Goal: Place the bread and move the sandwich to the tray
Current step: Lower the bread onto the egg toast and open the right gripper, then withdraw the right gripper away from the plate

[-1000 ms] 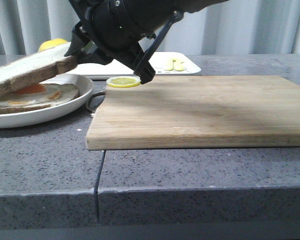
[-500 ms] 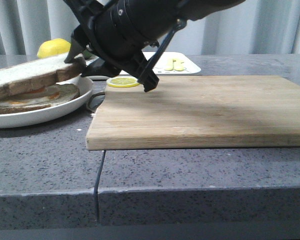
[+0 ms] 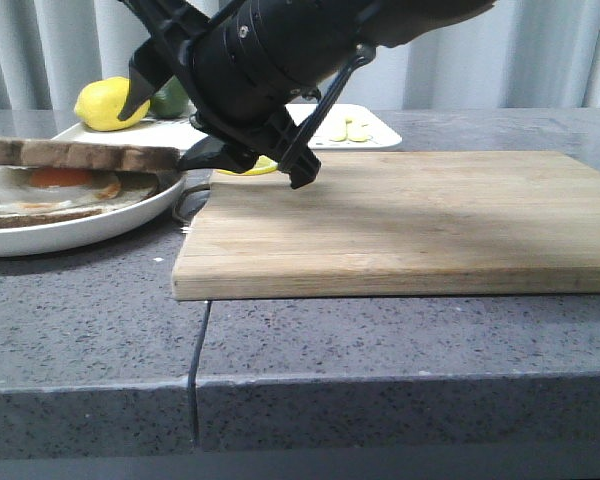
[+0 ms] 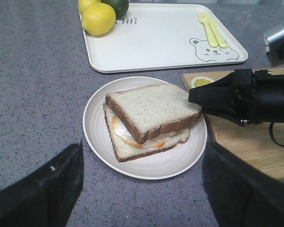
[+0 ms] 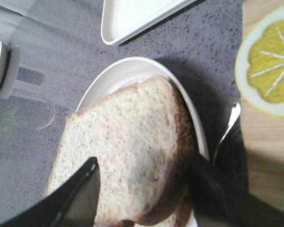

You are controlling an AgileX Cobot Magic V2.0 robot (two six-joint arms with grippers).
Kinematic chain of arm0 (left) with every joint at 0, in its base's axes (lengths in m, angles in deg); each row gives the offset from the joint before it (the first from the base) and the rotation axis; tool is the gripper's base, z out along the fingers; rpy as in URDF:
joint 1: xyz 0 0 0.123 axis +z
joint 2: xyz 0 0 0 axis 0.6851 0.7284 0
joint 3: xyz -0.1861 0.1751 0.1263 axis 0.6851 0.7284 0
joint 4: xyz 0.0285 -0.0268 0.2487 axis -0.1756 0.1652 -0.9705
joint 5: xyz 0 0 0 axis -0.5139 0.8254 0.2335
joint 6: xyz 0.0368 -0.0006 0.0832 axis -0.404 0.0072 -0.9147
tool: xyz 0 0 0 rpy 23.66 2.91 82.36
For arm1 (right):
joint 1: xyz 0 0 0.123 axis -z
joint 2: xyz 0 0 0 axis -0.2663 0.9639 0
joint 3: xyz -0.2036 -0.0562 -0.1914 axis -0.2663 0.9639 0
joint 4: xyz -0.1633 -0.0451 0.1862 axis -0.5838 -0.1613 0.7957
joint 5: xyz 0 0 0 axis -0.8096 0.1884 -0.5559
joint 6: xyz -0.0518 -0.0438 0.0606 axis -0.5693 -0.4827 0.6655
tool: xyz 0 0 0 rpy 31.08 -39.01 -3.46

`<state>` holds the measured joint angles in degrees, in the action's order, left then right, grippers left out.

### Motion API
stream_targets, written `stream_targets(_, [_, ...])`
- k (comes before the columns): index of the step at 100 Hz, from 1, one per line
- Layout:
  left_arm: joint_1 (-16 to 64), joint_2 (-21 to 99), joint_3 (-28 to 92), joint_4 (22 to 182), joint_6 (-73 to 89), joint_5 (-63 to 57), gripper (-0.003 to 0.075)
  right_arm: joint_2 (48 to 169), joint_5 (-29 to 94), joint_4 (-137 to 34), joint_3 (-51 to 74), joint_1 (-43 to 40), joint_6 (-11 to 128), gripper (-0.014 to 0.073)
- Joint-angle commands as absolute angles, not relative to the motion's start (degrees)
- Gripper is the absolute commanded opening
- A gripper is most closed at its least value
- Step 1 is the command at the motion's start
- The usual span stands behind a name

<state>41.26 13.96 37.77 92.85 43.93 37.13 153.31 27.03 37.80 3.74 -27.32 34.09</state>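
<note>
The square slice of pale-crumbed bread with a dark brown crust (image 4: 151, 111) is seen lying flat on the fried egg of the sandwich (image 4: 146, 142), which is carried on a round white shallow plate (image 4: 97, 123) resting on the grey speckled counter (image 4: 33, 85). The slice is turned slightly against the lower one, so that one corner is pointed toward the wooden cutting board (image 3: 400, 220); being square, no long axis is shown. The right gripper (image 5: 142, 196) is held with its black fingers (image 5: 78, 196) apart, one over the crumb and one at the crust edge; whether they touch cannot be told. The left gripper (image 4: 142, 189) is spread wide above the counter beside the plate. The flat white rectangular tray with a bear drawing (image 4: 161, 42) is found just beyond the plate, with two lemons (image 4: 98, 18) and a green fruit (image 4: 116, 5) at one corner. A lemon slice (image 5: 270, 64) is lain on the board
</note>
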Motion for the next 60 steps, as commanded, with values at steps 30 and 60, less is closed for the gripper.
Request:
stream_targets(30, [41.08, 14.58, 35.91, 94.26, 44.07, 33.39, 0.0494, 147.68, 25.98, 37.93, 2.41, -27.23, 33.04, 0.0461])
stream_targets(60, [41.08, 14.58, 35.91, 94.26, 44.07, 33.39, 0.0494, 138.07, 21.85, 18.08, 2.41, -27.13, 32.91, 0.0461])
